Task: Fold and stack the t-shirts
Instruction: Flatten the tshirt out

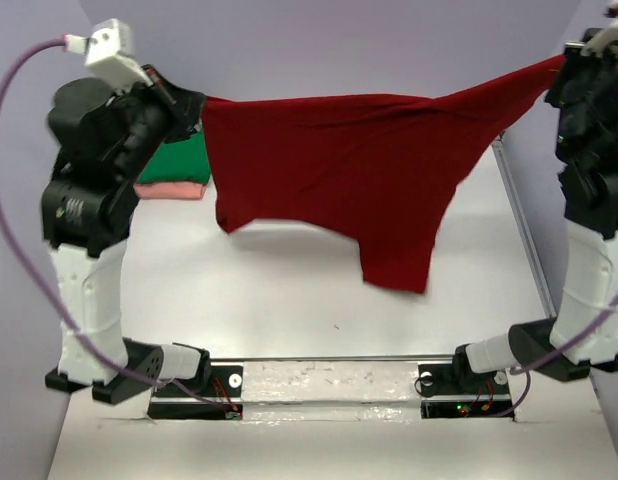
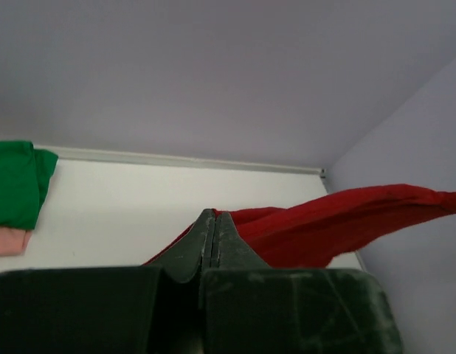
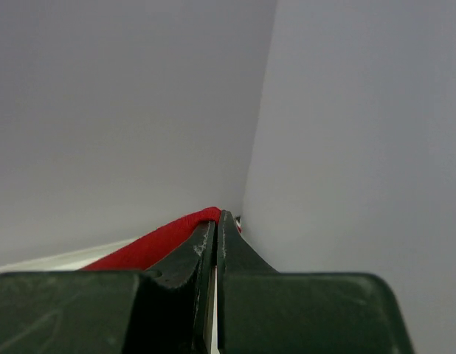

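The dark red t-shirt (image 1: 339, 170) hangs in the air, stretched between both arms above the table. My left gripper (image 1: 194, 108) is shut on its left corner, and red cloth (image 2: 339, 225) trails off to the right of the closed tips (image 2: 214, 215). My right gripper (image 1: 567, 62) is shut on the shirt's right end, with red fabric (image 3: 150, 247) pinched at its tips (image 3: 218, 216). A sleeve hangs low at the shirt's lower right. The green t-shirt (image 1: 174, 165) lies folded on top of the salmon pink one (image 1: 172, 190) at the back left, partly hidden by my left arm.
A metal rail (image 1: 524, 230) runs along the table's right side. Grey walls close in the back and both sides. The arm bases (image 1: 329, 385) sit at the near edge. The green and pink stack (image 2: 14, 188) lies at the left in the left wrist view.
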